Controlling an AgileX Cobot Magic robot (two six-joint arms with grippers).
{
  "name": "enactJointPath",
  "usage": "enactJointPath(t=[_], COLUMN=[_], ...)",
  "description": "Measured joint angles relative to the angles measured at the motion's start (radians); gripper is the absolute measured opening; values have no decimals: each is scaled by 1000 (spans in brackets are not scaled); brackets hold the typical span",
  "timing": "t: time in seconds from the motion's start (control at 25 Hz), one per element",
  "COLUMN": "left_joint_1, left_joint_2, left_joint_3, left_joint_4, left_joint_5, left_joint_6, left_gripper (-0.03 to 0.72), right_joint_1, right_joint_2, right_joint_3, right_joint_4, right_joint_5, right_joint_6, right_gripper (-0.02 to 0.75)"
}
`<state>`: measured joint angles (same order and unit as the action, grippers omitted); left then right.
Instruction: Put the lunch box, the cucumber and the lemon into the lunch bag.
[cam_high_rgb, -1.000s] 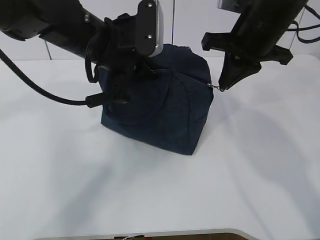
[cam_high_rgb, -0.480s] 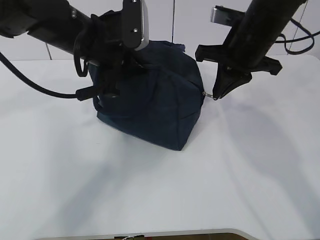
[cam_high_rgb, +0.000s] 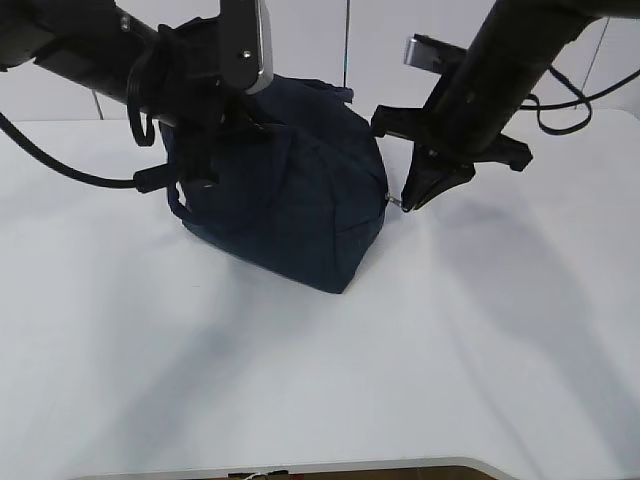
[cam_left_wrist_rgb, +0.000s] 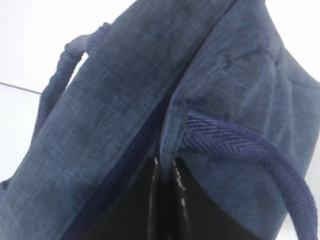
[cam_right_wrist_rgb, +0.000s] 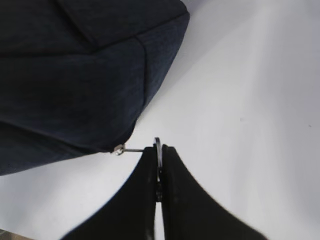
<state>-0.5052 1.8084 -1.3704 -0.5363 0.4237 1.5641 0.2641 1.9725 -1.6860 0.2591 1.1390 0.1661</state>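
The dark navy lunch bag (cam_high_rgb: 290, 205) stands tilted on the white table (cam_high_rgb: 420, 360), its zipper closed as far as I can see. My left gripper (cam_left_wrist_rgb: 167, 165) is shut on a fold of fabric at the bag's top edge, beside a loop handle (cam_left_wrist_rgb: 240, 145). At the bag's right corner, my right gripper (cam_right_wrist_rgb: 158, 150) is shut on the silver ring pull (cam_right_wrist_rgb: 158, 144) of the zipper, also seen in the exterior view as the ring pull (cam_high_rgb: 398, 203). The lunch box, the cucumber and the lemon are out of view.
A black cable (cam_high_rgb: 70, 170) hangs from the left arm (cam_high_rgb: 110, 60) to the bag's left side. The table's front edge (cam_high_rgb: 320, 468) runs along the bottom. A pale wall stands behind.
Both grippers and the bag have shifted left. The right gripper has also come lower with the ring pull, and the bag leans more.
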Motion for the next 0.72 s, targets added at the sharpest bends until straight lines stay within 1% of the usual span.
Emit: enactJointPath(t=[0.24, 0.44, 0.72], left_joint_1=[23, 31, 33], left_joint_2=[0, 0, 0], left_joint_3=[0, 0, 0], left_joint_4=[4, 4, 4], left_joint_5=[-6, -8, -8], left_joint_6=[0, 0, 0], left_gripper=[-7, -8, -8], right_joint_1=[0, 0, 0], right_joint_2=[66, 69, 69], right_joint_3=[0, 0, 0], right_joint_4=[13, 44, 49], right_joint_5=[-21, -35, -52], right_joint_6=[-37, -97, -146], right_gripper=[5, 5, 5])
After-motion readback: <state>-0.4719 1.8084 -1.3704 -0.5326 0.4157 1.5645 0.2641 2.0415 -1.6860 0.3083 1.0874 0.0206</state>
